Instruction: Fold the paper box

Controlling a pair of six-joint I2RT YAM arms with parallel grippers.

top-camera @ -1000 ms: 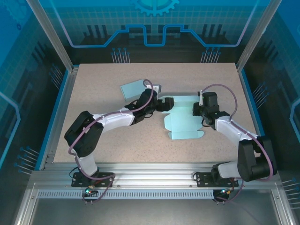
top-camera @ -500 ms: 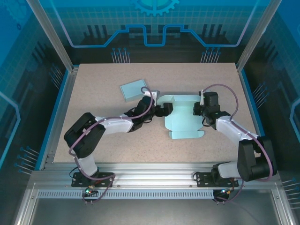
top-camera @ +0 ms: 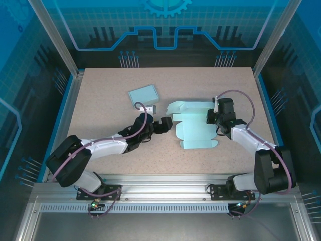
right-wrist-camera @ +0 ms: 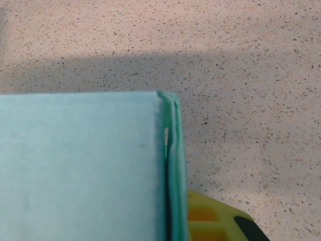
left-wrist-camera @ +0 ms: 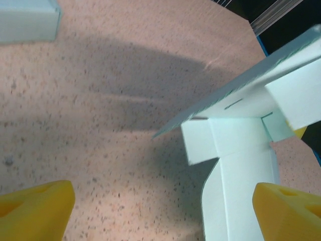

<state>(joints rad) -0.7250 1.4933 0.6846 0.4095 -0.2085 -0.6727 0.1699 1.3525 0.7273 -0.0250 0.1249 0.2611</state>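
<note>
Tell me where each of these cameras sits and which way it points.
Top external: fixed above and behind the arms, looking down on the speckled beige tabletop; both arms show, left gripper open, right gripper shut on the flat pale-turquoise cardboard box.
Left wrist: on the left arm, looking low across the table at the box's raised flaps, between its yellow fingertips.
Right wrist: on the right arm, close over the box's folded edge; one yellow finger below.
Shared: all three see that box.

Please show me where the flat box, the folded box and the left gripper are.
flat box [top-camera: 195, 131], top view, middle of its main panel.
folded box [top-camera: 143, 95], top view, centre of its top face.
left gripper [top-camera: 170, 125], top view, between its fingertips.
</note>
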